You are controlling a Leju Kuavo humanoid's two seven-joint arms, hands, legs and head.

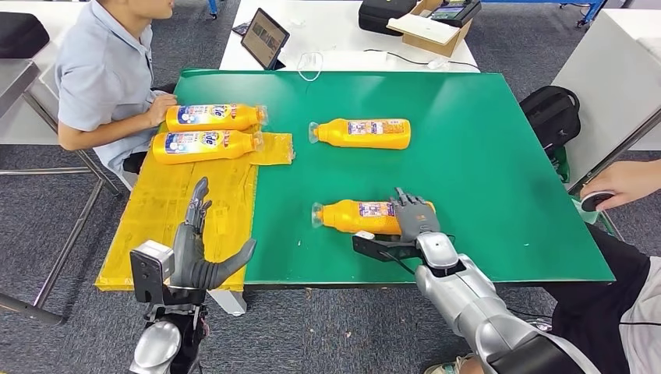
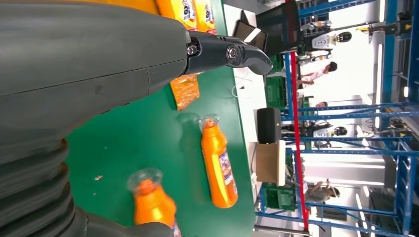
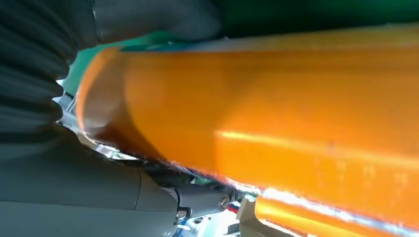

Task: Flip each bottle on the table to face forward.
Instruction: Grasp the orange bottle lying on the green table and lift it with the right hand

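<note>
- The green tabletop (image 1: 483, 156) carries two orange bottles lying on their sides, caps toward the robot's left; a yellow sheet (image 1: 183, 210) along its left edge carries two more.
- The sheet bottles (image 1: 206, 132) lie side by side with their large blue-and-red labels up, next to a seated person (image 1: 109, 70). Judged from those labels, they already face forward.
- The far bottle (image 1: 362, 133) lies well apart from the hands and shows a small label; I judge it is yet to be turned.
- The near bottle (image 1: 358, 216) lies close to the robot's edge of the tabletop, also small label up. This is the one in hand.
- The right hand (image 1: 411, 216) wraps the base end of the near bottle, fingers over the top; the right wrist view shows the orange body pressed against the palm. I take it as a grip.
- To do the flip well, roll the bottle about its long axis rather than lift it high, keep the hold near the base so the label is not covered, and set it flat before letting go so it does not roll on.
- The left hand (image 1: 199, 253) hangs over the sheet's near corner, fingers spread, holding nothing.
- All four bottles are capped, with clear covers over the caps; the opaque orange walls hide how full they are.
</note>
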